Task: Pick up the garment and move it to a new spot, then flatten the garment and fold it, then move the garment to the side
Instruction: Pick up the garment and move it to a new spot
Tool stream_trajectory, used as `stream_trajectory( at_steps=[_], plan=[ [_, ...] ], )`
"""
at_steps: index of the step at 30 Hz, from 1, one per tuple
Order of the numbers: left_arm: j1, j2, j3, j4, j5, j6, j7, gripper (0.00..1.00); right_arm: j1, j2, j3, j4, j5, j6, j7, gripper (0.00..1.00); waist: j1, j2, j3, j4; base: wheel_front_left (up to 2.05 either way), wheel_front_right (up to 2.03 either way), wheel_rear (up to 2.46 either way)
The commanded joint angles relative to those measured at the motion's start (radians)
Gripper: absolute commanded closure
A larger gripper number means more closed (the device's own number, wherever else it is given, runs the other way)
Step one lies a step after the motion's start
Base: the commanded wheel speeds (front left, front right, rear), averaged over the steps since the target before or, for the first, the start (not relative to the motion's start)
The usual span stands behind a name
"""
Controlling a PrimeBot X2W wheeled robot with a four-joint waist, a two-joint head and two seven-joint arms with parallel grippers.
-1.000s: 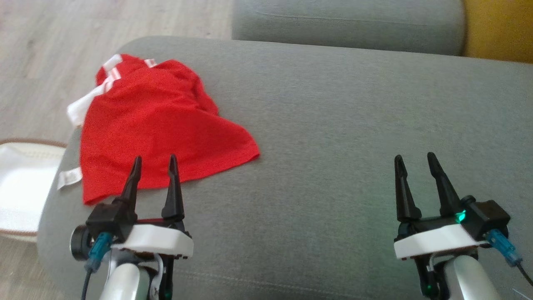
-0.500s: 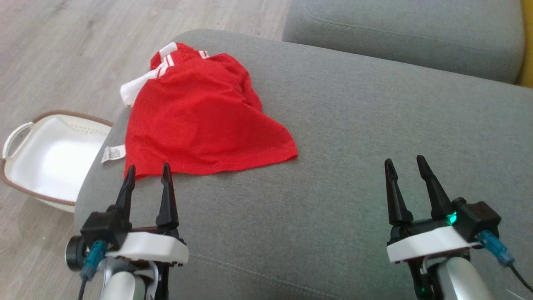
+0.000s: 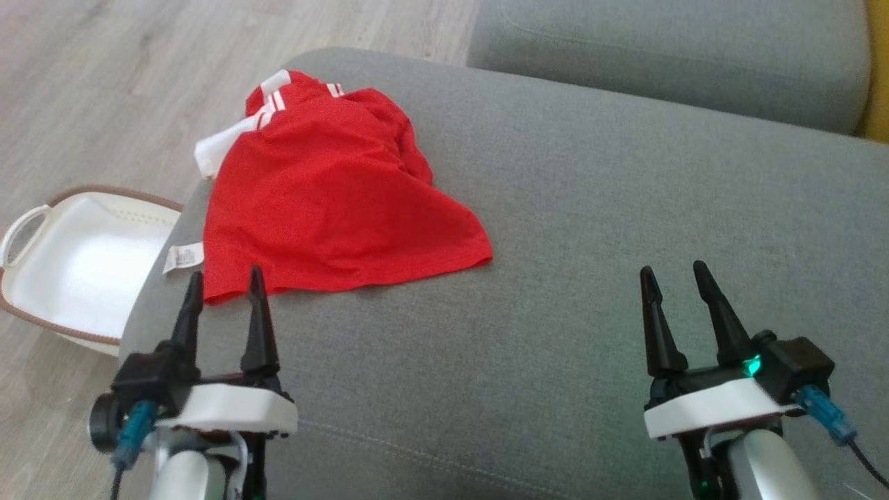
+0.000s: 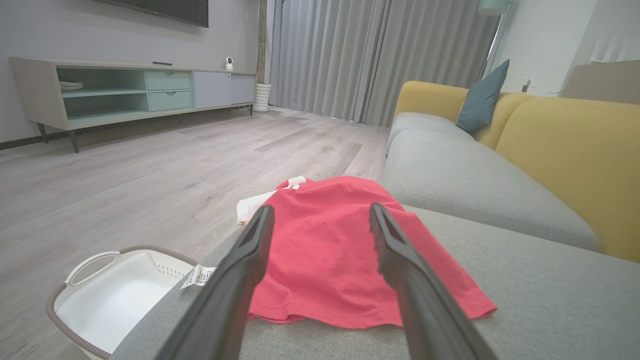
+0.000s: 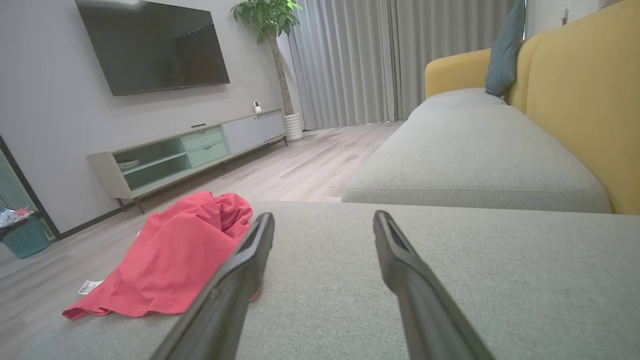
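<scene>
The garment (image 3: 326, 194) is a red shirt with white stripes and a white tag, lying crumpled at the left end of the grey sofa seat (image 3: 590, 229). My left gripper (image 3: 223, 281) hovers open just short of its near hem, nothing between the fingers. In the left wrist view the garment (image 4: 325, 250) lies straight ahead between the open fingers (image 4: 240, 265). My right gripper (image 3: 670, 274) stands open and empty over bare cushion, well to the right. The right wrist view shows the garment (image 5: 175, 260) off to the left.
A white basket (image 3: 76, 264) with a brown rim stands on the wooden floor beside the sofa's left end. A second grey seat cushion (image 3: 660, 55) lies beyond, with a yellow backrest (image 4: 565, 160). A TV cabinet (image 5: 185, 155) stands across the room.
The camera swung left, so the whole picture shifted right. My left gripper has drawn back a little from the garment's hem; the right gripper has also moved a little, and the garment is unchanged.
</scene>
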Motion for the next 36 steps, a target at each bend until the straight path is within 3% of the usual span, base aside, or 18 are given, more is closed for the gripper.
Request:
stream_trajectory(
  at_steps=[1, 10, 15, 19, 24, 36],
  plan=[
    [-0.046, 0.001, 0.044, -0.038, 0.012, -0.004, -0.012, 0.0, -0.023, -0.007, 0.02, -0.035, -0.002, 0.008, -0.011, 0.0, 0.0, 0.0, 0.014, -0.01, 0.0, 0.0, 0.0],
    [-0.179, 0.027, 0.131, 0.012, 0.046, -0.072, -0.012, 0.0, -0.077, -0.007, -0.079, -0.071, -0.04, 0.008, -0.011, 0.0, 0.0, 0.0, 0.141, -0.058, 0.0, 0.0, 0.0],
    [-0.332, 0.111, 0.152, 0.153, 0.051, -0.145, -0.011, 0.0, -0.122, -0.007, -0.163, -0.094, -0.043, 0.008, -0.011, 0.0, 0.0, 0.0, 0.221, -0.092, 0.0, 0.0, 0.0],
    [-0.49, 0.195, 0.144, 0.286, 0.037, -0.202, 0.055, 0.0, -0.164, -0.007, -0.21, -0.125, -0.041, 0.008, -0.011, 0.0, 0.0, 0.0, 0.285, -0.123, 0.0, 0.0, 0.0],
    [-0.672, 0.284, 0.057, 0.422, 0.018, -0.24, 0.187, 0.0, -0.197, -0.007, -0.241, -0.157, -0.055, 0.008, -0.011, 0.0, 0.0, 0.0, 0.346, -0.147, 0.0, 0.0, 0.0],
    [-0.91, 0.42, -0.228, 0.63, -0.185, -0.244, 0.39, 0.0, -0.224, -0.007, -0.227, -0.189, -0.066, 0.008, -0.011, 0.0, 0.0, 0.0, 0.431, -0.19, 0.0, 0.0, 0.0]
  ],
)
